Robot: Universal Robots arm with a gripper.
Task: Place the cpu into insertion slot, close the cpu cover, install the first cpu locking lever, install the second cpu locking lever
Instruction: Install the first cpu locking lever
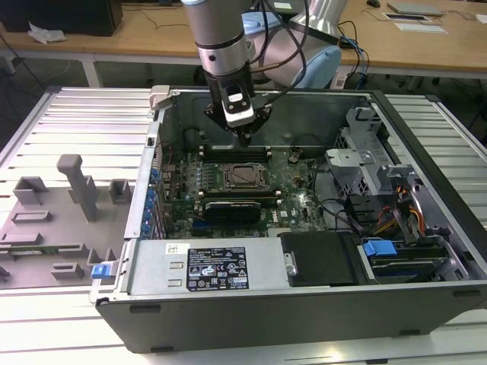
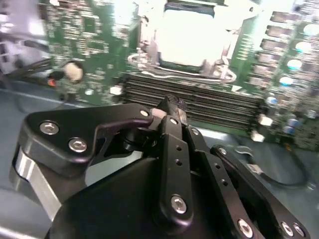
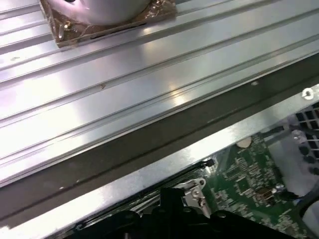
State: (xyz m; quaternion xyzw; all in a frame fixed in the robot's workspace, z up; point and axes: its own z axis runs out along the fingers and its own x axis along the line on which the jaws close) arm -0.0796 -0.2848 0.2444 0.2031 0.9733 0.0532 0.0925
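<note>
Fingers (image 2: pixel 172 107) look pressed together and empty, poised over the memory slots (image 2: pixel 199 102) just beyond the insertion slot (image 1: pixel 245 176), where you can see the cpu (image 2: pixel 187 37) seated under its cover; lever positions I cannot tell.

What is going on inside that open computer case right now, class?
A single robot arm reaches down into an open computer case lying on a slatted metal table. Its gripper hangs just above the green motherboard, over the black memory slots beside the socket. The fingers are closed together with nothing between them. The cpu already sits in the insertion slot, with the silver cpu cover framing it in the second wrist view.
</note>
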